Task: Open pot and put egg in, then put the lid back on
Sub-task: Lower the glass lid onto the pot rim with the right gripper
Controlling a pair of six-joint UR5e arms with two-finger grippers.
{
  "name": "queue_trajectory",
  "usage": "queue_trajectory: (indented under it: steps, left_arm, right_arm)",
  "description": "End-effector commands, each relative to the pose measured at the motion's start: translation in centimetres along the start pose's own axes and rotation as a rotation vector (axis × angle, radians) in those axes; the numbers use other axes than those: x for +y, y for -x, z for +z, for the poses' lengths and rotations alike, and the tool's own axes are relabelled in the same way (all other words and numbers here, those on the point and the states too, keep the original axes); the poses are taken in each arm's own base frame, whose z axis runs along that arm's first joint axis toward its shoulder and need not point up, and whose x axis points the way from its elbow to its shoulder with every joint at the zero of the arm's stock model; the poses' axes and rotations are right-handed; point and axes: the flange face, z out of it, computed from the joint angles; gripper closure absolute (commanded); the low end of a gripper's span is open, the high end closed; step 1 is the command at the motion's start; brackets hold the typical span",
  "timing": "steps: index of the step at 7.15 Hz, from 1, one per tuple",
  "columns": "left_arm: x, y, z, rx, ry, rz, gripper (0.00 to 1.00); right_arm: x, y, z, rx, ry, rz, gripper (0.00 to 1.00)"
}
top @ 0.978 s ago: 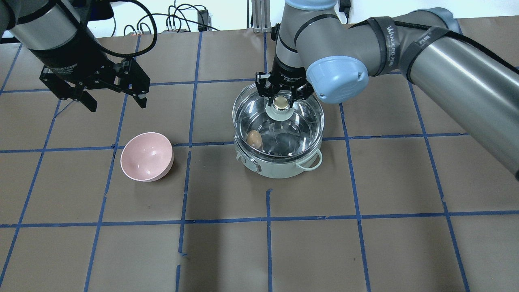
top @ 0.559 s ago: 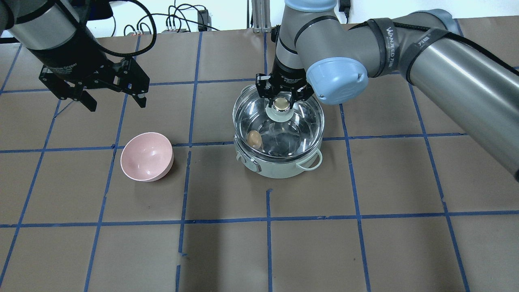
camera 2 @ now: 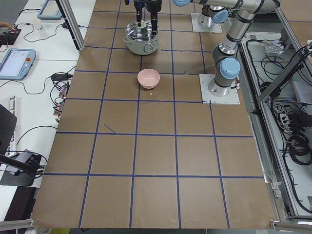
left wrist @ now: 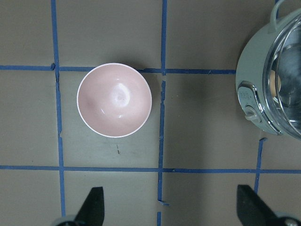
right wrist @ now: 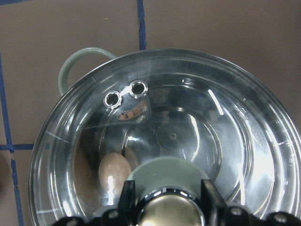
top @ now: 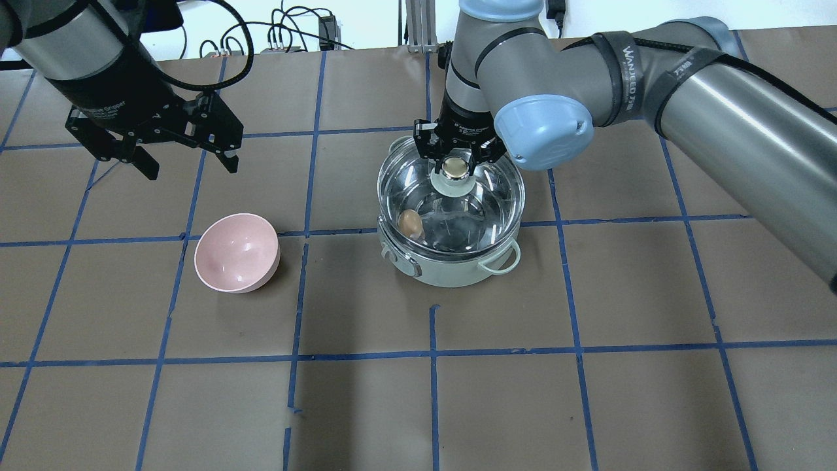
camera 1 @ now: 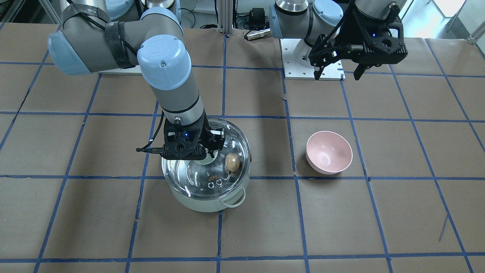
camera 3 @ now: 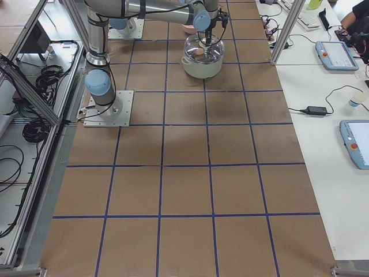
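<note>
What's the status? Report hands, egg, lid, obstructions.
Right hand shut on lid knob; left hand open, empty. Egg inside pot, lid over it. Pink bowl stands apart.

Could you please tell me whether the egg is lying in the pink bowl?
No, the pink bowl holds nothing, and the egg lies inside the pot beneath the glass lid.

Robotics lab: grid-taped table (camera 2: 156, 161), teach pendant (camera 2: 14, 62) (loose cables (camera 2: 292, 141) too)

Right gripper (top: 455, 156) points down, clamped; left gripper (top: 188, 167) hovers spread.
</note>
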Motion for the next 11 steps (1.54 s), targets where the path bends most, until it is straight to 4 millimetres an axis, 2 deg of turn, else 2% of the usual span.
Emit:
queue_trajectory:
  steps: [1,4,6,9,11]
  left_arm:
    - [0.0,0.0,0.0,0.0,0.0,-0.001,0.0]
    - [0.0,-0.1,0.0,0.001,0.0,0.001,0.0]
    - [0.0,-0.1,0.0,0.001,0.0,0.001,0.0]
    - [0.0,0.0,0.0,0.003,0.0,-0.001,0.0]
    - [0.0,0.0,0.0,0.004,0.0,-0.001,0.0]
  right_arm:
    - [-0.1,-0.1,-0.2,0.013,-0.019,0.001,0.46]
    - [0.0,-0.1,-0.5,0.012,-0.02,0.007,0.38]
    - [0.1,-0.2,-0.4,0.013,-0.019,0.011,0.36]
    - [0.9,0.0,0.9,0.013,-0.011,0.01,0.4]
    - [1.1,0.2,0.2,0.004,-0.035,0.016,0.4]
